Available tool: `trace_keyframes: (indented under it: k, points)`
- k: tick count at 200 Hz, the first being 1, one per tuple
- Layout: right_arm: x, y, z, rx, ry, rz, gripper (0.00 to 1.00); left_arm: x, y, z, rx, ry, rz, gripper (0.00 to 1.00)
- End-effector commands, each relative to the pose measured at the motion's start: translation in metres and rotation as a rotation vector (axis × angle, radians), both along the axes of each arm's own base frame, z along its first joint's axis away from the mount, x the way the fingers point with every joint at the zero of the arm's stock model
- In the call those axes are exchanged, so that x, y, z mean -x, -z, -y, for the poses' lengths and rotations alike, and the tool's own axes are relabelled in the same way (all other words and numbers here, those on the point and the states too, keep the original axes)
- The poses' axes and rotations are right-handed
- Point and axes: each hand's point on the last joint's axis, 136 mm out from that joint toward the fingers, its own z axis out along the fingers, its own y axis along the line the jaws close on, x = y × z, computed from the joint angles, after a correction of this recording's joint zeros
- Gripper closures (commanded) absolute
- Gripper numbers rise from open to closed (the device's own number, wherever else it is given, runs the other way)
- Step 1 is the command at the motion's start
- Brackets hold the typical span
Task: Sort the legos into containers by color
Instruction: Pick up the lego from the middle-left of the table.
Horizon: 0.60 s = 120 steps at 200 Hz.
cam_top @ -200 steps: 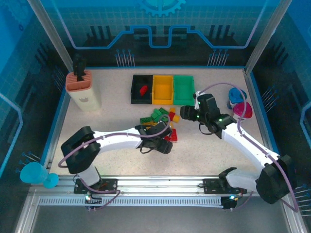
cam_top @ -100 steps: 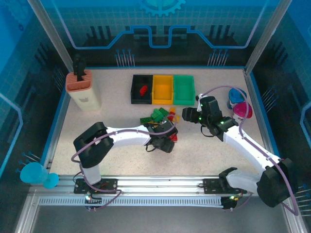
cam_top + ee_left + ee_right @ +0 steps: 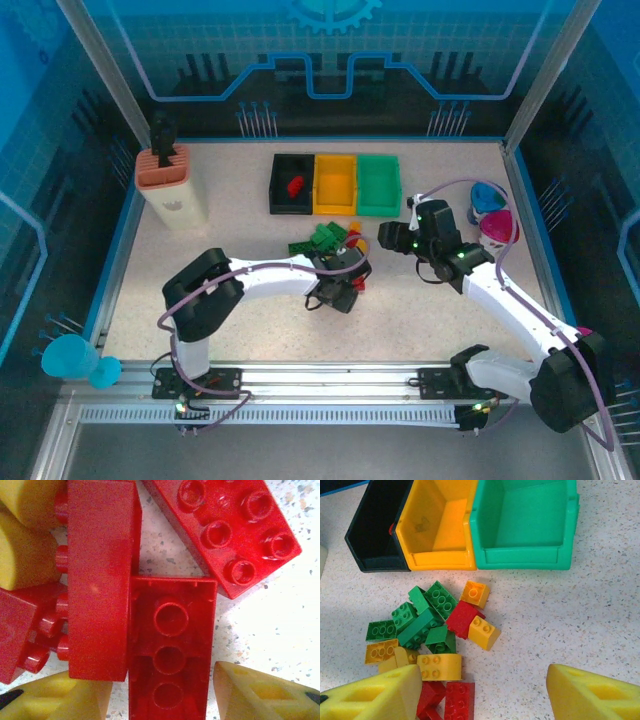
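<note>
Jaws on both arms are spread wide and hold nothing. On the left gripper (image 3: pixel 160 695), its wrist camera shows the two yellow fingertips (image 3: pixel 260 695) sitting one on either side of an upturned red brick (image 3: pixel 170 645), hollow side up, without pinching it. A long red brick (image 3: pixel 100 580) lies on its side against that one, and a studs-up red brick (image 3: pixel 232 527) lies just beyond.

From above, the left arm folds at the elbow close to its base. Its white forearm then runs rightward, low over the table (image 3: pixel 240 235), with the wrist tipped down onto the near edge of the pile of bricks (image 3: pixel 335 243).

The right arm rises from the near right corner, its forearm angled far and left. The right gripper (image 3: pixel 480 695) hangs just right of the pile, looking down at it, with the pile's near red bricks beside one finger.

Red, yellow and green bricks are heaped together mid-table, just on the near side of the bins. The black bin (image 3: pixel 370 530), yellow bin (image 3: pixel 445 525) and green bin (image 3: pixel 525 520) stand in a row, touching. One red brick (image 3: pixel 294 185) lies in the black bin.
</note>
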Motion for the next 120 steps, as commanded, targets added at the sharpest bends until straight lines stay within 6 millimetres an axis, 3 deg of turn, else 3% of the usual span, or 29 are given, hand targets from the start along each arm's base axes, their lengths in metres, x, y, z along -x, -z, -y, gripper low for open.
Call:
trace_keyframes:
  k: [1, 25, 50, 120]
  points:
    - [0.000, -0.002, 0.004, -0.027, 0.017, 0.012, 0.33, 0.002, 0.000, -0.004, -0.060, 0.023, 0.004, 0.50]
    - [0.001, -0.001, 0.006, -0.026, 0.020, 0.014, 0.33, 0.002, -0.006, -0.004, -0.053, 0.023, 0.013, 0.61]
    - [0.003, 0.001, 0.009, -0.029, 0.030, 0.013, 0.33, 0.002, -0.021, -0.002, -0.023, 0.024, 0.025, 0.64]
    - [0.010, 0.004, 0.020, -0.035, 0.060, 0.015, 0.34, 0.004, -0.108, 0.005, 0.169, 0.084, 0.113, 0.65]
